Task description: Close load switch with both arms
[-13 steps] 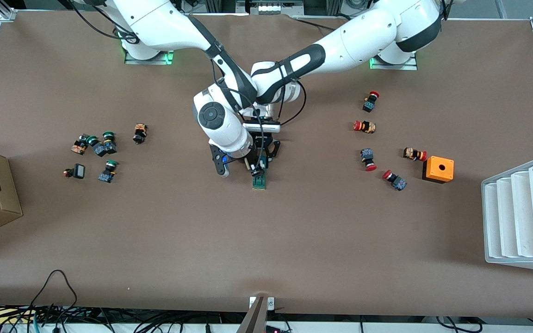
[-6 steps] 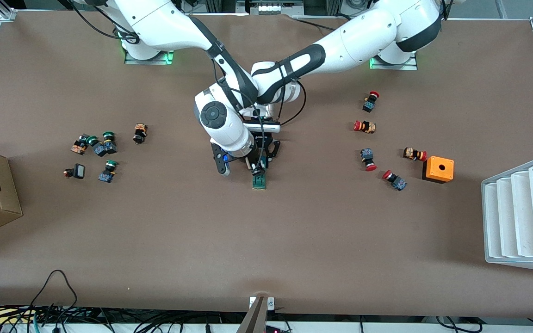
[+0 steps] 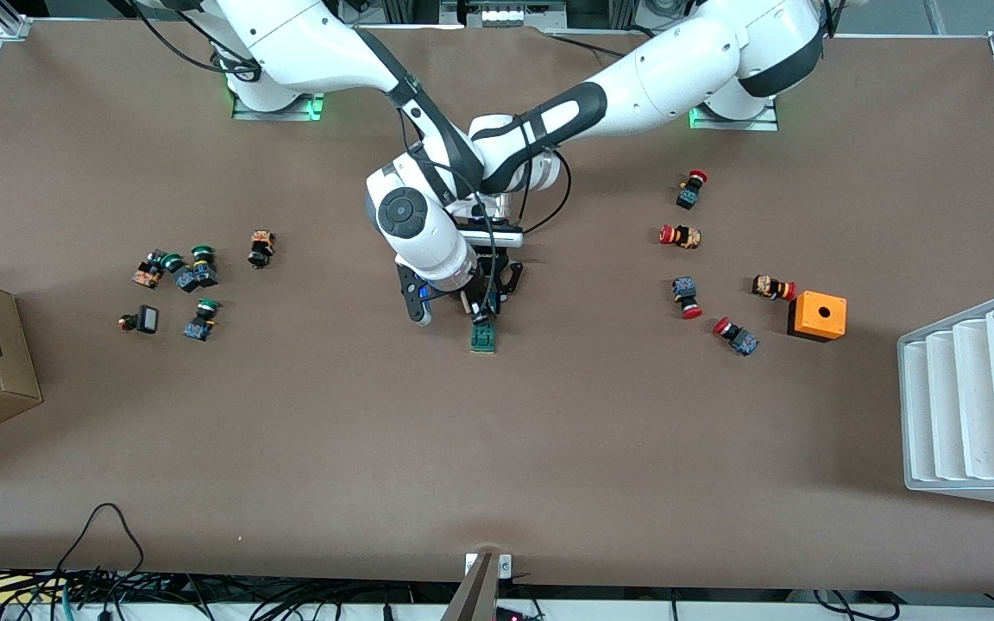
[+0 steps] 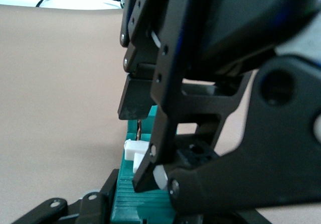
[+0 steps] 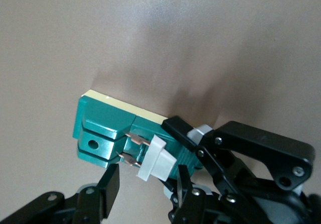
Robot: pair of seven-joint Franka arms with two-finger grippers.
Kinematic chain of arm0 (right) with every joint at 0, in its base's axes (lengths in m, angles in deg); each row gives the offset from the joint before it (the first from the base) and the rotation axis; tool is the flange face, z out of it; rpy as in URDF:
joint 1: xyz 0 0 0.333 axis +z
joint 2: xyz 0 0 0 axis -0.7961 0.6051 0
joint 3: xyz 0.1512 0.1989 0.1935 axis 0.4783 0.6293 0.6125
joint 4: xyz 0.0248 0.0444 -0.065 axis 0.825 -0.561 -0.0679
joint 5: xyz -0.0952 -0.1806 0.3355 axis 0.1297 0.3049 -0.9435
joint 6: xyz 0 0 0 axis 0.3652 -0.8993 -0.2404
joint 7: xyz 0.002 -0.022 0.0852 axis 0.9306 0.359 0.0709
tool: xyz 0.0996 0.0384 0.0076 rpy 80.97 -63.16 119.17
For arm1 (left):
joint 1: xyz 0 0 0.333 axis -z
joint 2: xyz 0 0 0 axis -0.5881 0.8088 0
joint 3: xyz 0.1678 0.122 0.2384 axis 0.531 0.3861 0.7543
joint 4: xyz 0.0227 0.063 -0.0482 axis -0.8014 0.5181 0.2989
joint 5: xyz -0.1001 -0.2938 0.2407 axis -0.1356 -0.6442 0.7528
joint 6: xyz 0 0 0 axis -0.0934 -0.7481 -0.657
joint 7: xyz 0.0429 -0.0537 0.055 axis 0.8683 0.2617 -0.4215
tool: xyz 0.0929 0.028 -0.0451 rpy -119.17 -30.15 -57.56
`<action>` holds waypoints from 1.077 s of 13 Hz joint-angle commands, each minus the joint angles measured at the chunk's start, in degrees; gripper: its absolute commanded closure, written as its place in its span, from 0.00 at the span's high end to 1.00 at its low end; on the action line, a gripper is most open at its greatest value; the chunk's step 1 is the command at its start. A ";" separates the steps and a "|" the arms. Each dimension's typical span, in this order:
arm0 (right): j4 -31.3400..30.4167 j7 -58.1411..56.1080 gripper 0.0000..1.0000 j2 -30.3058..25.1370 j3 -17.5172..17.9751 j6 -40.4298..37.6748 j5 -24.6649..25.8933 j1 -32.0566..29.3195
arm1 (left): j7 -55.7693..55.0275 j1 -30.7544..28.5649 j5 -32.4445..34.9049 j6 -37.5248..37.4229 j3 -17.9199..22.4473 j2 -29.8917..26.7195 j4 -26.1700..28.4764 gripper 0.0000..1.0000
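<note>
Right gripper (image 5: pixel 148 178) edged slightly toward the left arm's end, fingers apart astride the white tab (image 5: pixel 153 158). Left gripper (image 3: pixel 485 317) clamped on the load switch (image 3: pixel 483 338) on the desk (image 3: pixel 549 431). Tab apparently not yet pressed home.

Lighting evenly from above, casting soft, short shadows under the arms onto the brown tabletop (image 3: pixel 549 431). Glaring mildly off white arm shells toward twelve o'clock. Blurring only slightly in the left wrist view, the near claw (image 4: pixel 145 148) filling the right half fairly clearly. Staying sharper on the load switch (image 5: pixel 108 126), its shadow falling toward one o'clock.
</note>
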 commanded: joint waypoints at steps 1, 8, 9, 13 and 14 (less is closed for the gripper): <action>0.19 2.24 0.55 1.07 -0.01 0.40 0.88 0.95 | -1.32 0.37 3.02 1.07 -0.05 2.14 -2.49 0.40; 0.45 1.45 0.52 2.22 -0.01 0.75 2.38 0.16 | -1.32 0.37 3.02 1.07 -0.05 2.14 -2.49 0.40; 0.45 1.02 0.50 2.48 -0.10 0.83 2.38 0.07 | -1.32 0.37 3.02 1.07 -0.05 2.14 -2.49 0.40; 1.68 0.75 0.43 3.09 -0.10 0.92 2.38 -0.28 | -1.32 0.37 3.02 1.07 -0.05 2.14 -2.49 0.40; 2.38 0.66 0.41 3.36 -0.19 0.84 2.38 -0.28 | -1.32 0.37 3.02 1.07 -0.05 2.14 -2.49 0.40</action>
